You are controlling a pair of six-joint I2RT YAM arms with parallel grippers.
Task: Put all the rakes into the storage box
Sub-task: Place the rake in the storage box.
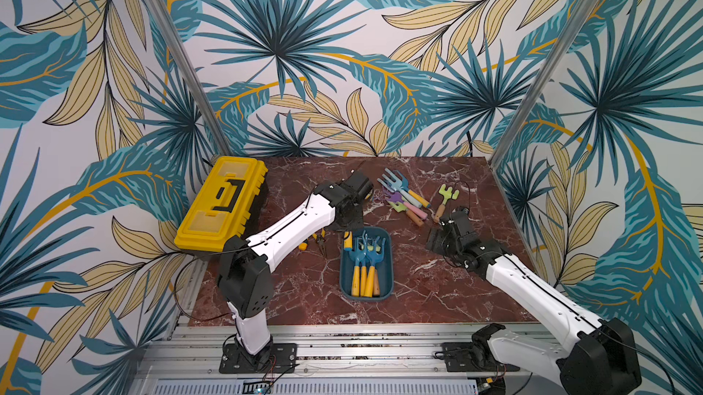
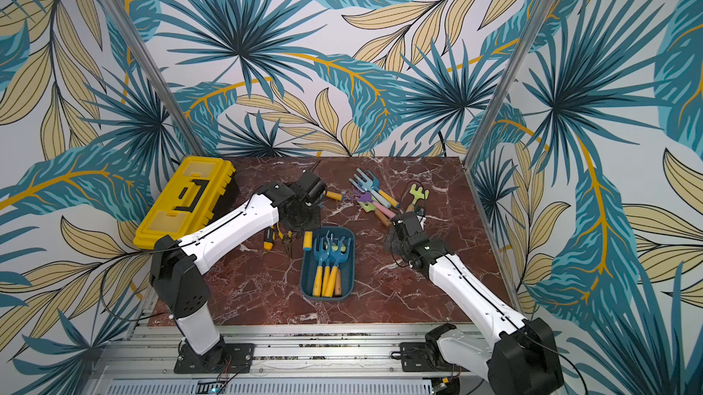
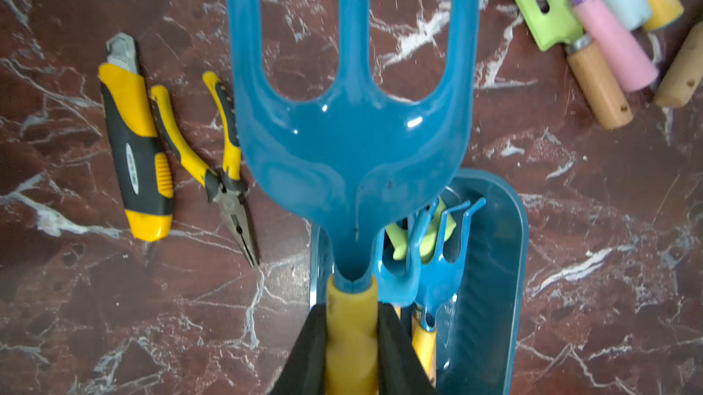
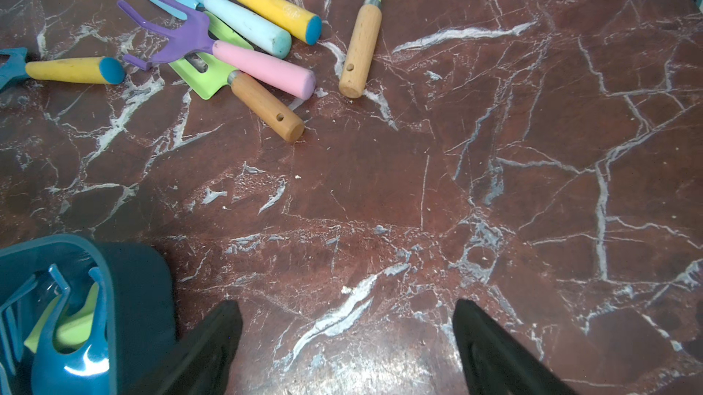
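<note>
The left jaws are shut tight: two black fingers [image 3: 304, 355] clamp the smooth yellow handle of the rake [image 3: 352, 146], just behind its neck. The rake's head is glossy blue, with three flat prongs spreading from a scooped blade. It hangs above the counter [image 3: 589, 222], a red-brown marble veined in white. Its handle is over the far end of the box [image 3: 494, 298] and its head reaches past the rim.

The box is a dark teal tub with rounded corners. It already carries stored rakes [image 1: 361, 279], blue with yellow handles, plus one wooden handle and a pale green piece. They are packed side by side with prongs toward the far end.

Beside the held rake lie a yellow-and-black knife [image 3: 137, 153] and pliers [image 3: 224, 180], near it but apart.

The right jaws stand wide apart and hold nothing, with their fingers [image 4: 213, 343] over bare counter just beside the box. Beyond them lies a loose heap [image 4: 228, 39] of pastel tools with crossing handles. A green tool [image 4: 361, 43] with a wooden handle lies apart from the heap, as does a spare rake [image 4: 72, 69].

A yellow toolbox [image 1: 224, 203] with a shut lid and black handle sits at the counter's far left edge.
</note>
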